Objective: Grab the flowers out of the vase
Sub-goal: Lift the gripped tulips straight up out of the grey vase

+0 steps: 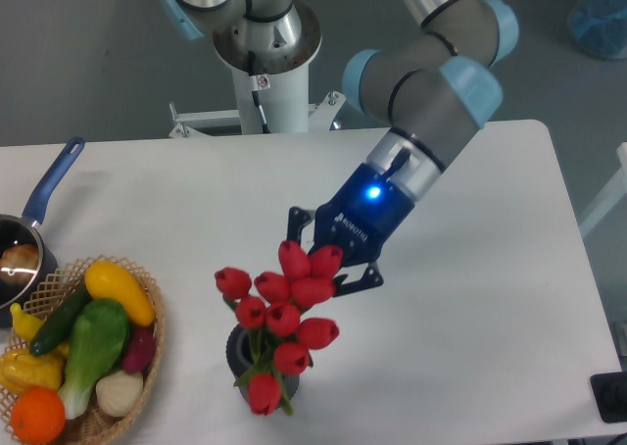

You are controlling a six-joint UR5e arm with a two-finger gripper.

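Single fixed view. The gripper [315, 264] is well above the white tabletop [470, 298], its body angled down and to the left from the grey and light-blue arm [431, 92], with a blue indicator light lit on the gripper housing. The jaws are closed on the flowers [284, 318], gripping the bunch at its upper end, where the top two red tulip heads press against the black fingers [358, 280]. The bunch is held upright in the grip, heads up and stems down, green stems and leaves visible among the lower heads. The vase [240, 349], dark grey and ribbed, stands upright on the tabletop directly beneath the bunch; its mouth is partly covered by the lower heads, so I cannot tell whether the stem ends are inside it or just clear of the rim. Left of the vase, well apart from it, a wicker basket [147, 367] holds vegetables and fruit. A blue-handled saucepan [39, 205] is at the far left edge, touching or just behind the basket. The arm's base column [265, 63] stands behind the tabletop.
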